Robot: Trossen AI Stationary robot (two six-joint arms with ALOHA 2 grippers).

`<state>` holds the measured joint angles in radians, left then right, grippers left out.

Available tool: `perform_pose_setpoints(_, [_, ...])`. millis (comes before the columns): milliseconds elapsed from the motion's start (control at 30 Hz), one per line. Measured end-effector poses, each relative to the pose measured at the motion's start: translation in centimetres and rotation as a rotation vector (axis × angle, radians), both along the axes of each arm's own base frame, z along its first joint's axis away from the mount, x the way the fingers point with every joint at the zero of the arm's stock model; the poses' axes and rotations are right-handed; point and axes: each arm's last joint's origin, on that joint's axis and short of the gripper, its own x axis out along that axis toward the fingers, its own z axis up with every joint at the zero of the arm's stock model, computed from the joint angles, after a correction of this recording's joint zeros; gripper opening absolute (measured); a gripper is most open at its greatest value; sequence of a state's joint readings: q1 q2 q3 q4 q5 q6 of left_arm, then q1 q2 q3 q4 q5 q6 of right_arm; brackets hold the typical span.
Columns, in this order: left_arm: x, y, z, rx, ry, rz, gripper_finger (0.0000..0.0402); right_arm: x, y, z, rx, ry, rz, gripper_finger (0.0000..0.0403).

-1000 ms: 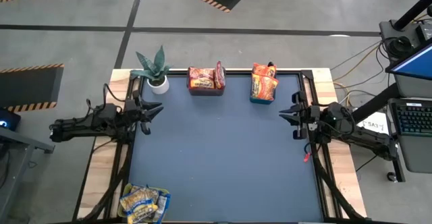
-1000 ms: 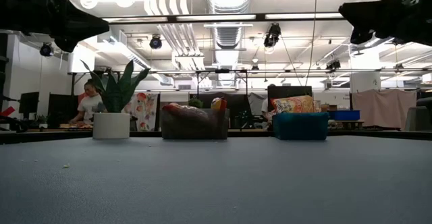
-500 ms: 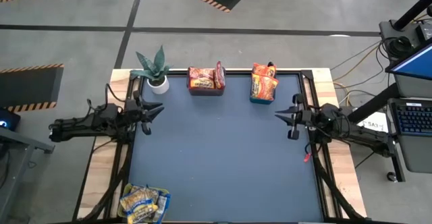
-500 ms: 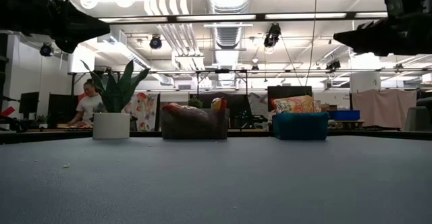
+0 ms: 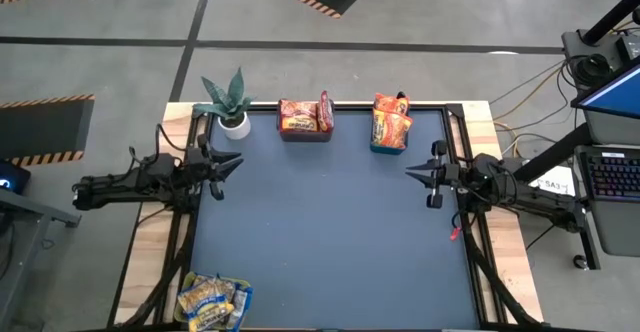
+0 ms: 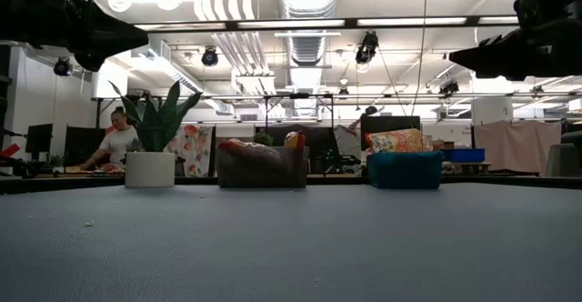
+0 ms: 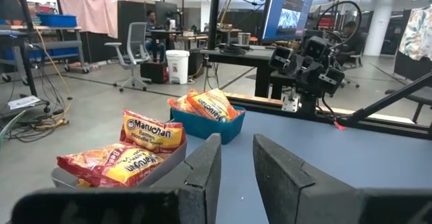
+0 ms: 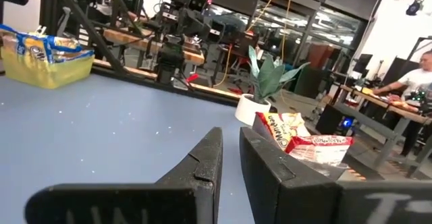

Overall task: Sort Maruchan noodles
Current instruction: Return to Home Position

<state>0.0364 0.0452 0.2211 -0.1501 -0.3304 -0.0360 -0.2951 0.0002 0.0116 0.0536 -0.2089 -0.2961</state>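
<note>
Left gripper (image 7: pixel 237 140): above the table (image 5: pixel 330 242) edge, near the potted plant (image 5: pixel 228 102); fingers slightly apart, empty.
Right gripper (image 8: pixel 231 131): across the table from the plant; fingers narrowly apart, empty.
Red noodles (image 5: pixel 305 115): in the black bin (image 5: pixel 305 136) just beside the plant.
Orange noodles (image 5: pixel 391 122): in the blue bin (image 5: pixel 387 149), beyond the black bin from the plant.
Yellow-blue noodles (image 5: pixel 208 300): in the yellow bin (image 5: pixel 245 294), well apart from the plant.

Left gripper (image 5: pixel 222 162) above the table's (image 5: pixel 330 242) left edge, fingers slightly parted, empty, right gripper (image 5: pixel 420 178) above the table's right edge, fingers narrowly apart, empty
</note>
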Motion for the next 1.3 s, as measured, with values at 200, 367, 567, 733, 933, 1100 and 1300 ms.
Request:
perform_pose_setpoints(200, [0.01,0.00,-0.01,0.000,0.002,0.000,0.0070,-0.02,-0.13,-0.08,0.017,0.006,-0.013,0.0043])
perform_pose_setpoints(367, [0.01,0.00,-0.01,0.000,0.001,0.000,0.0070,-0.09,-0.38,-0.10,0.007,0.008,-0.042,0.0043])
perform_pose_setpoints(567, [0.03,0.00,-0.03,0.000,0.002,0.000,0.0070,-0.11,-0.44,-0.11,0.019,0.007,-0.047,0.0043])
perform_pose_setpoints(733, [0.03,0.00,-0.04,0.000,0.003,0.000,0.0070,-0.10,-0.44,-0.13,0.038,0.006,-0.046,0.0043])
perform_pose_setpoints(933, [0.03,0.00,-0.05,0.000,0.004,0.000,0.0070,-0.10,-0.44,-0.14,0.038,0.007,-0.046,0.0043])
perform_pose_setpoints(1100, [0.03,0.00,-0.05,0.000,0.003,0.000,0.0070,-0.10,-0.44,-0.14,0.038,0.007,-0.046,0.0043])
perform_pose_setpoints(1300, [0.03,0.00,-0.05,0.000,0.003,0.000,0.0070,-0.09,-0.44,-0.16,0.039,0.009,-0.046,0.0043])
